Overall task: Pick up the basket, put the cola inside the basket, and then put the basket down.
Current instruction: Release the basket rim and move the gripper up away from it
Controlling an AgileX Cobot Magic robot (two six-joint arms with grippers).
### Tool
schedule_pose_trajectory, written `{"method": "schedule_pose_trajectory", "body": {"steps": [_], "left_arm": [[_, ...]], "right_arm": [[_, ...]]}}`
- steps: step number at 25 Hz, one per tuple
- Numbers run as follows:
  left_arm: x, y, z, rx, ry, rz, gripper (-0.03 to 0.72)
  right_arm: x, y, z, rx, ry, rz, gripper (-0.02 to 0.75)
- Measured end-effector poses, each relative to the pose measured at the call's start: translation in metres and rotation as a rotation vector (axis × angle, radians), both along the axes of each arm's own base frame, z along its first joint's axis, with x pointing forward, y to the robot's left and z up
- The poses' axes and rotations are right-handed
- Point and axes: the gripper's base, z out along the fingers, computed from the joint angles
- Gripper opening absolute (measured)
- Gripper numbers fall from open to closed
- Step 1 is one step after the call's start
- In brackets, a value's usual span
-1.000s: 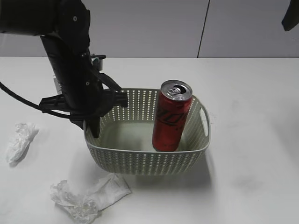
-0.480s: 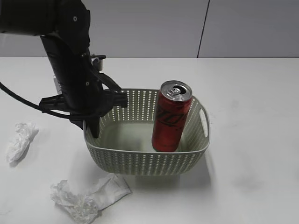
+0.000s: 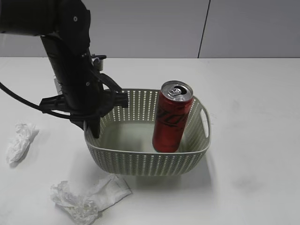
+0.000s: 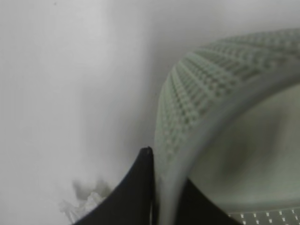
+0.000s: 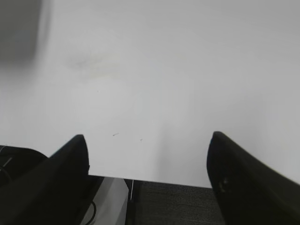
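The pale green basket [image 3: 140,161] rests on the white table in the middle of the exterior view. The red cola can [image 3: 171,117] stands upright inside it, against its right wall. My left gripper [image 3: 93,129] is shut on the basket's left rim; in the left wrist view [image 4: 164,187] its black fingers pinch the perforated wall [image 4: 197,93] from both sides. My right gripper [image 5: 147,159] is open and empty above bare table, and it does not show in the exterior view.
A crumpled white tissue [image 3: 18,140] lies at the left, another [image 3: 89,197] in front of the basket's left corner. The right wrist view shows the table's edge [image 5: 140,179] and dark floor below it.
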Motion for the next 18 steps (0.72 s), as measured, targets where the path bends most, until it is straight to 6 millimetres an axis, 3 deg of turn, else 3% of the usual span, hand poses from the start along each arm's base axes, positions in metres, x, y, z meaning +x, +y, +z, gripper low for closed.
{"method": "schedule_pose_trajectory", "body": {"steps": [7,18], "left_arm": [[0.000,0.000,0.000,-0.002,-0.003,0.000,-0.004],[0.000,0.000,0.000,-0.002,-0.004,0.000,-0.004]], "right_arm": [[-0.039,-0.004,-0.021,0.008,-0.085,-0.001,0.592],[-0.082,-0.008,-0.003,0.042,-0.438,-0.002,0.592]]}}
